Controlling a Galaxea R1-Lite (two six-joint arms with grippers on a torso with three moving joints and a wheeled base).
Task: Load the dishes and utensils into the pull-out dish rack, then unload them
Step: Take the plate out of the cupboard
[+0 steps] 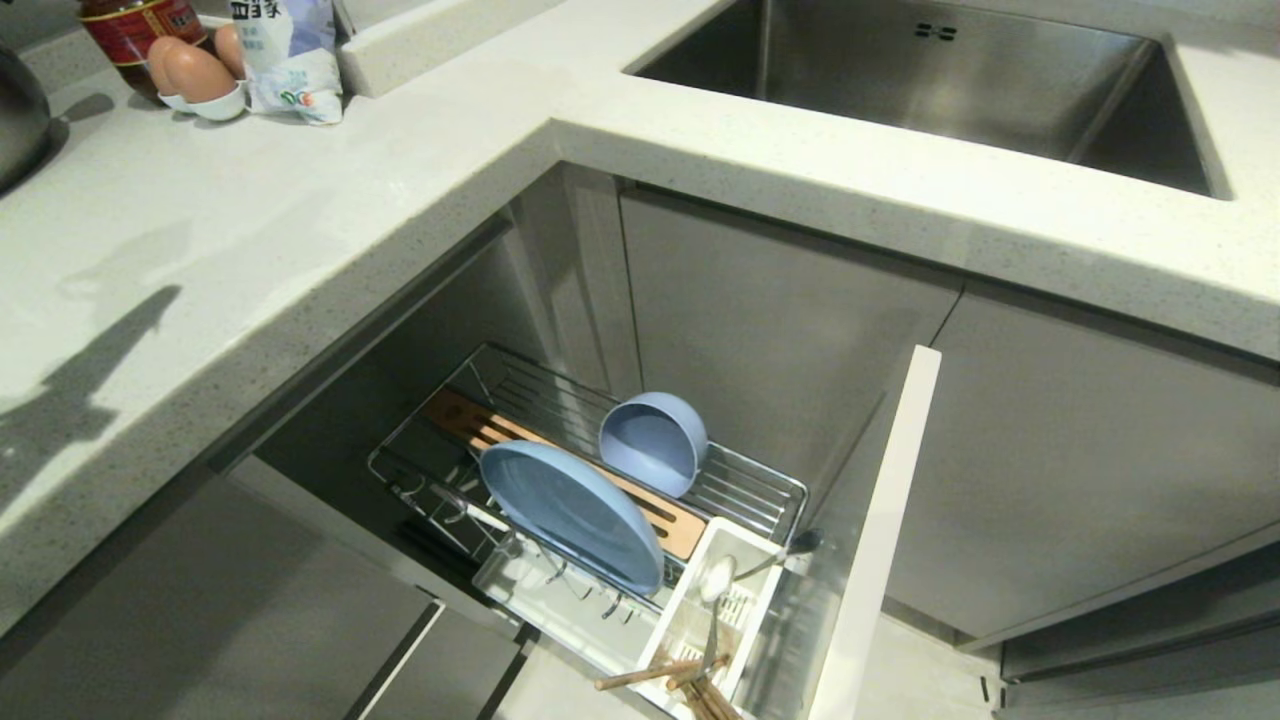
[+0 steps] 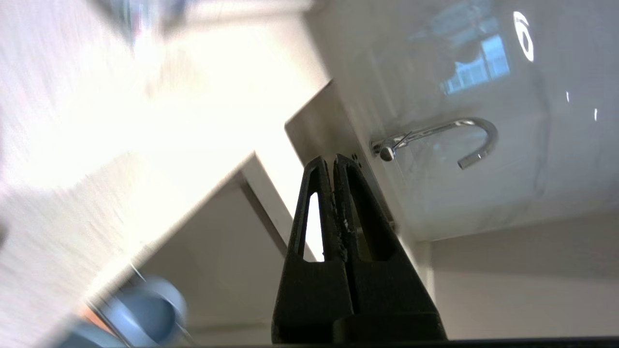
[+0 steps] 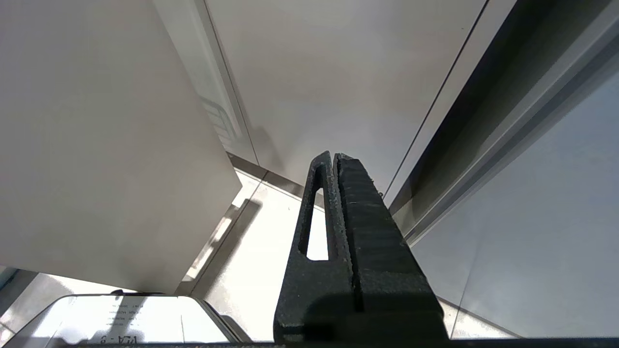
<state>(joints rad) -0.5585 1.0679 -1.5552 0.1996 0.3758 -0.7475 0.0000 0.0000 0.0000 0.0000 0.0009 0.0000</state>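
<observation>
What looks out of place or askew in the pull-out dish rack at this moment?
Mostly tidy. The plate stands on edge and the bowl lies on its side in the dish rack. Only the chopsticks look askew: they lie crosswise at the caddy beside the spoon instead of standing upright.

A pale speckled stone countertop (image 1: 300,210) wraps an inner corner, with a steel sink (image 1: 950,70) sunk into it. A chrome gooseneck faucet (image 2: 445,137) stands before a glossy marbled wall (image 2: 532,159) that reflects a bright window. Flat grey cabinet doors (image 1: 780,330) run below the counter. On the far counter sit three brown eggs (image 1: 190,70), a white packet (image 1: 285,55) and a dark jar (image 1: 125,25). Hard light casts sharp shadows on the counter.
</observation>
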